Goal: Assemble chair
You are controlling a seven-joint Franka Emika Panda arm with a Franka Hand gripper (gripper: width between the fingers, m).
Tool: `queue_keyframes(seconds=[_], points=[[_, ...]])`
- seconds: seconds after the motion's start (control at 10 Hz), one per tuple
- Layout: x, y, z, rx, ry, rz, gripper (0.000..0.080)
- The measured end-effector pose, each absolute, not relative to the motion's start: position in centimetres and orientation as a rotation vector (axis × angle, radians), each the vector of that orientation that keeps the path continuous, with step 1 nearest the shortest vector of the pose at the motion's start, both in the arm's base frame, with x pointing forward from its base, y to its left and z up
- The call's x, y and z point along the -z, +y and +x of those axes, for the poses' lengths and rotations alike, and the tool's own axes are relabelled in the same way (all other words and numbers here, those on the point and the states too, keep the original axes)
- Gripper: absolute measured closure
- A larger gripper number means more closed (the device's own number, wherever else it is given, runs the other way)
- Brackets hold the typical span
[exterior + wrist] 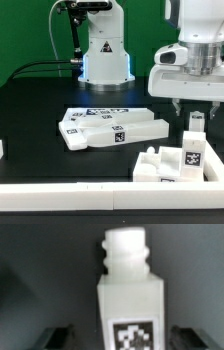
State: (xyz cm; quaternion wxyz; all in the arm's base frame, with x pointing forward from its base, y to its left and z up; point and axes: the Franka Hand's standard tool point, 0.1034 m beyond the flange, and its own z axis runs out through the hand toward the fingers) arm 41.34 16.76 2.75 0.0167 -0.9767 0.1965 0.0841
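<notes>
My gripper (193, 108) hangs at the exterior view's right, pointing straight down, and I read it as open. On the wrist view its two dark fingers (57, 336) stand on either side of a white plastic bar (130, 291) lying flat. A sliver of dark gap shows between each finger and the bar's sides, so nothing is clasped. The bar carries a black-and-white square tag (132, 333) on the face turned to the wrist camera. The end away from the fingers narrows to a rounded, knobbed peg (127, 249).

On the exterior view the bar (192, 148) lies directly under the gripper, its top just below the fingertips. One end sits at the back of a cluster of white plastic blocks (160, 166) near the front of the black surface (40, 110). I cannot tell whether the bar is seated in that cluster or only lies behind it.

Further out, toward the middle of the surface, a group of flat white plastic panels (110, 128) lies together with tags facing up. It is well apart from the gripper, toward the exterior view's left.

Behind the panels rises the glossy white robot base (105, 55), with a green backdrop (25, 30) beyond it. A low white rail (60, 190) runs along the front edge.
</notes>
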Motion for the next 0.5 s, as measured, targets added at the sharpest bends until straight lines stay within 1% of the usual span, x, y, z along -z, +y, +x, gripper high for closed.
queue_keyframes(seconds=[0.1, 0.2, 0.3, 0.5], points=[[-3.4, 16.3, 41.8, -0.430, 0.638, -2.994, 0.0186], [-4.0, 15.4, 43.1, -0.560, 0.679, -2.944, 0.0161], [-4.4, 14.7, 44.2, -0.650, 0.692, -2.907, 0.0161], [-4.7, 15.4, 45.5, -0.703, 0.609, -2.887, 0.0151]])
